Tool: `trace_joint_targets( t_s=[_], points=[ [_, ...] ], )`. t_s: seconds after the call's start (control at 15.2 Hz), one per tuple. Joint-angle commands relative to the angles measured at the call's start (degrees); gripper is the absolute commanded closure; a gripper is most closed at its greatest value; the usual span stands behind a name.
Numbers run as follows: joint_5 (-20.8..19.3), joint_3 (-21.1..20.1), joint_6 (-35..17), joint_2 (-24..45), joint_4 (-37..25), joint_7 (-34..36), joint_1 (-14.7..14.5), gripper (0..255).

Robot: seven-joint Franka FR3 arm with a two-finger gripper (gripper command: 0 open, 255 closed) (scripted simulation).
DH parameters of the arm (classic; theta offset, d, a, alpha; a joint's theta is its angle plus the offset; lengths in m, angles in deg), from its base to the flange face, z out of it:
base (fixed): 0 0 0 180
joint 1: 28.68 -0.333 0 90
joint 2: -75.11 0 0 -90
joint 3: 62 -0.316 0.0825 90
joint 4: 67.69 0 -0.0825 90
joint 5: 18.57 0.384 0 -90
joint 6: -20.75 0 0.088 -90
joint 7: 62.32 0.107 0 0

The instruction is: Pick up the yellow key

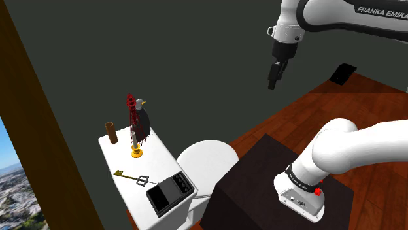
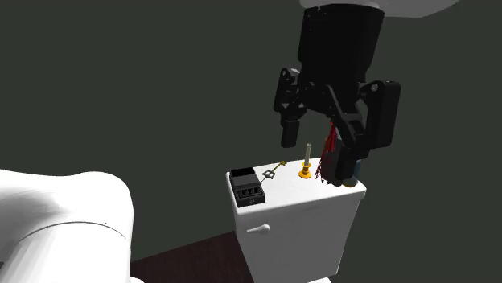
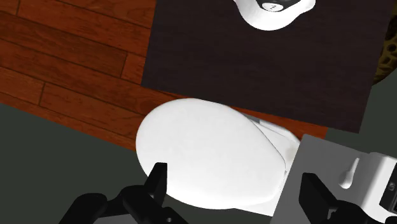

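Plain dark grey-green wall [image 1: 163, 52] at the back. Reddish-brown wooden plank floor [image 1: 307, 108] below. White toilet [image 1: 206, 160] with closed oval lid against the wall. Brown wooden frame [image 1: 36, 124] along the shoulder view's left, blue sky [image 1: 5, 147] and distant city [image 1: 16, 196] beyond it.

1. The floor [image 3: 63, 51] is showing reddish-brown wood planks with visible grain and a faint sheen.
2. The toilet lid [image 3: 203, 153] is looking smooth, white and plain.
3. The toilet tank [image 1: 160, 159] is wearing the same smooth white finish.
4. The stand [image 3: 254, 63] is appearing dark and matt.
5. The yellow key [image 1: 131, 176] is looking like dull, brass-toned metal.
6. The arm [image 1: 356, 150] is catching light on smooth, glossy white shells.
7. The claw [image 3: 235, 181] is looking matt black.
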Motion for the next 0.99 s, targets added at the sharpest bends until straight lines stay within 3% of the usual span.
trace_joint_targets(
  t_s=[0.0,0.92],
  points=[
    [0.0,0.0,0.0,0.0,0.0,0.0,0.0,0],
    [7.3,-13.4,-20.1,13.7,5.0,13.8,-5.8,0]
  ],
)
